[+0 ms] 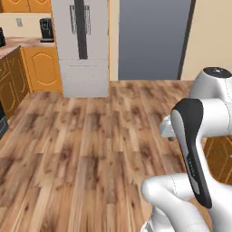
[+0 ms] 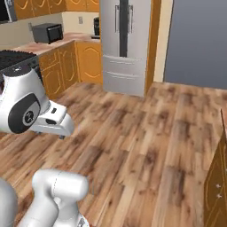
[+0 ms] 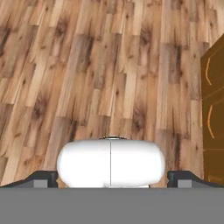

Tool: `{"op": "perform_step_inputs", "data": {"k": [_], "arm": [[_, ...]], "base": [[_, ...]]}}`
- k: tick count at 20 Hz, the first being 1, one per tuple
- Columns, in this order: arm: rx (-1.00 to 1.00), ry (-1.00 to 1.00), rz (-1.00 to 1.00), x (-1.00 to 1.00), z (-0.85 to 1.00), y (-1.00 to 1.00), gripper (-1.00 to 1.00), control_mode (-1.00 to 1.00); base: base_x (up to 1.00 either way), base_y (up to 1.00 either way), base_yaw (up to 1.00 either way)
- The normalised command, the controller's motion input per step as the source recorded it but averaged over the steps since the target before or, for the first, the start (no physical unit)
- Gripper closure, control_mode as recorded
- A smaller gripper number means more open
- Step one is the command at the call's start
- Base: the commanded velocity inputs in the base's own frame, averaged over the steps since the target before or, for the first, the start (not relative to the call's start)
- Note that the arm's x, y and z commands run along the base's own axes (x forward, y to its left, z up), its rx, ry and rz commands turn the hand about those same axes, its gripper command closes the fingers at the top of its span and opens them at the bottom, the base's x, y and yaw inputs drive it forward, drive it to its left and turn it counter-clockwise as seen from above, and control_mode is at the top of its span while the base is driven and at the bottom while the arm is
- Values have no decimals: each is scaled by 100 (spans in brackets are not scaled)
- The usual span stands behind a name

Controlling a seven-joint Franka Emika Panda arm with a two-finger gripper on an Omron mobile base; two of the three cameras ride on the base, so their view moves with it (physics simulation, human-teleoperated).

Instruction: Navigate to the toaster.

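- Wood-plank kitchen floor is spreading out wide and bare in front of the base, running up to the far wall.
- Tall stainless-steel fridge is standing at the floor's far edge, with a grey-blue doorway panel just beside it.
- Orange wooden cabinets are running along the left edge of the floor under a pale countertop, and another orange cabinet is sitting at the right edge, close by the base.
- Black box-shaped microwave is resting on that countertop near its far corner, with a small black coffee machine further along by the wall; neither has slots.
- The toaster is not appearing among any of this, so I cannot say where it is; my guess is the base is needing to turn or drive on to find it.
- Judging from the task alone, a four-slot toaster would be rigid, moderately heavy and smooth-sided, best taken by its lower body rather than the levers, though only driving up to it is being asked.
- White arm's gripper is pointing down at the floor, its two dark tips sitting far apart at the bottom corners of the hand view, jaws wide and holding nothing.
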Motion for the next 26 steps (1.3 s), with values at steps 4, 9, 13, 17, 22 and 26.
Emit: {"op": "perform_step_inputs", "data": {"k": [4,9,13,17,22,26], "arm": [[0,0,0,0,0,0,-100,100],[0,0,0,0,0,0,-100,100],[0,0,0,0,0,0,-100,100],[0,0,0,0,0,0,-100,100],[0,0,0,0,0,0,-100,100],[0,0,0,0,0,0,-100,100]], "base": [[0,18,59],[2,7,42],[9,7,41],[5,2,41],[10,0,28],[21,1,19]]}}
